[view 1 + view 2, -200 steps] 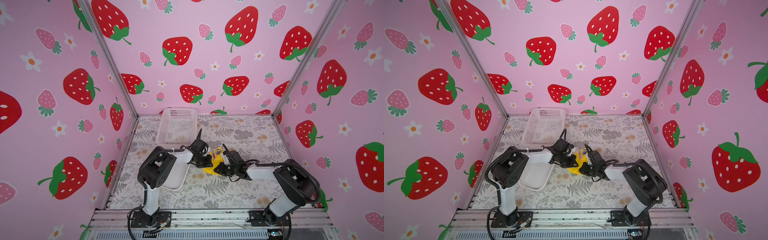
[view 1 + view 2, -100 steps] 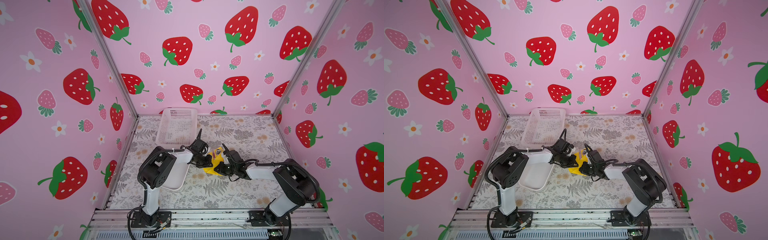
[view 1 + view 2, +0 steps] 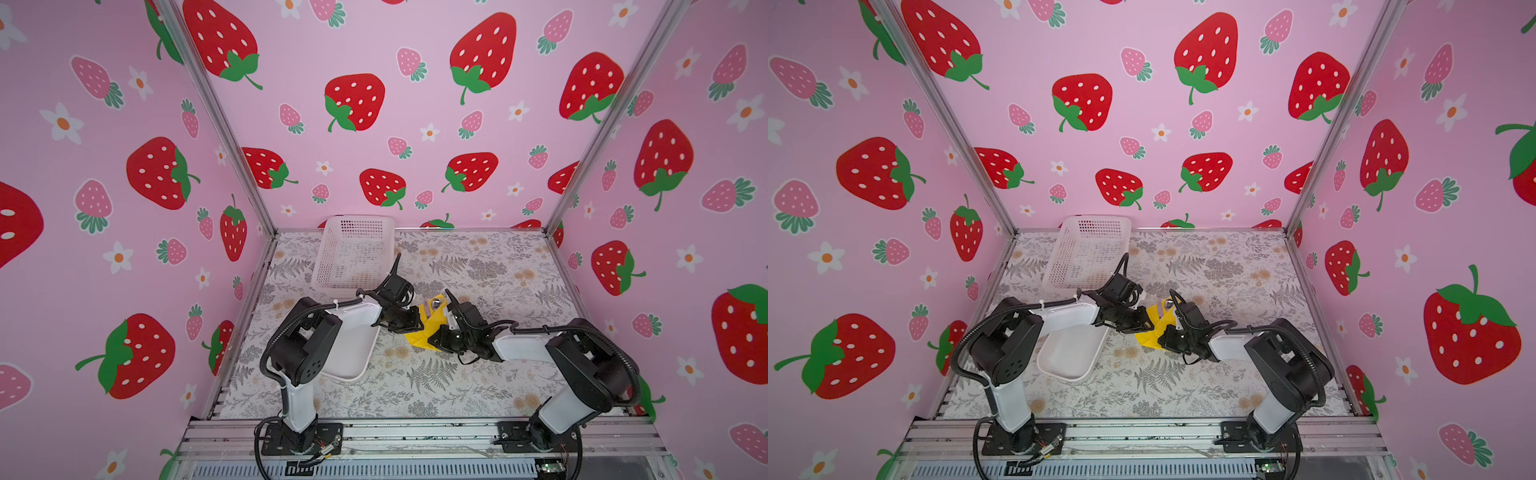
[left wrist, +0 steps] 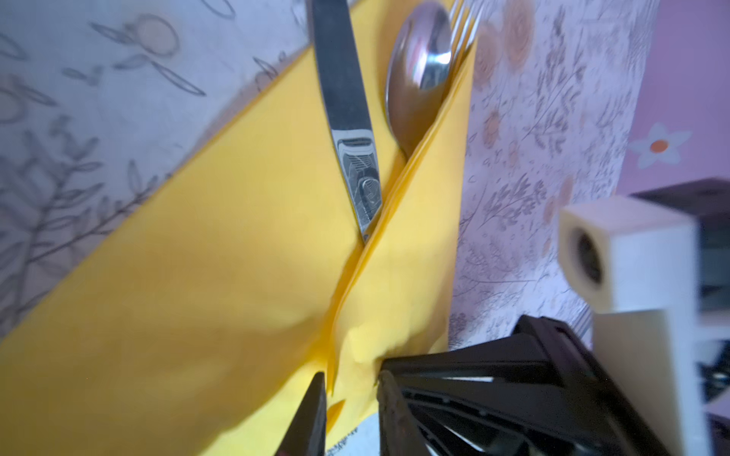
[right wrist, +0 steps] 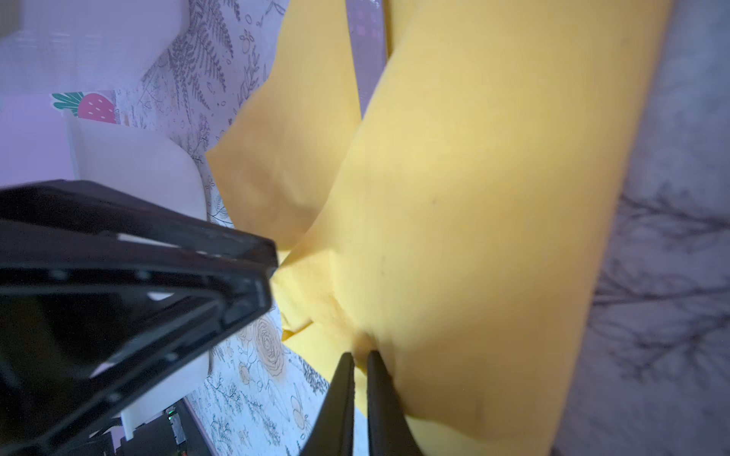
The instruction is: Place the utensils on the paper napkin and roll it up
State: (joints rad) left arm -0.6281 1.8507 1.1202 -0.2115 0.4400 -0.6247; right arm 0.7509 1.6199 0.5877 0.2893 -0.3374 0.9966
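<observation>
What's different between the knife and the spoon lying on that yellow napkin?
The knife shows a long, flat, dark blade; the spoon a rounded, mirror-bright bowl. Part of the knife's patterned handle is visible; the spoon's handle is hidden under the folded flap. The spoon lies beside the fork; the knife lies apart from it. Both are metal, on the paper napkin, handles tucked under its fold.

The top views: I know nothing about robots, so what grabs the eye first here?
The pink walls covered in big red strawberries hit you first, all around the table. Then the bright yellow napkin mid-table, where the left claw and right claw meet; the right claw pinches it. In the left wrist view a knife and spoon poke from its fold.
</observation>
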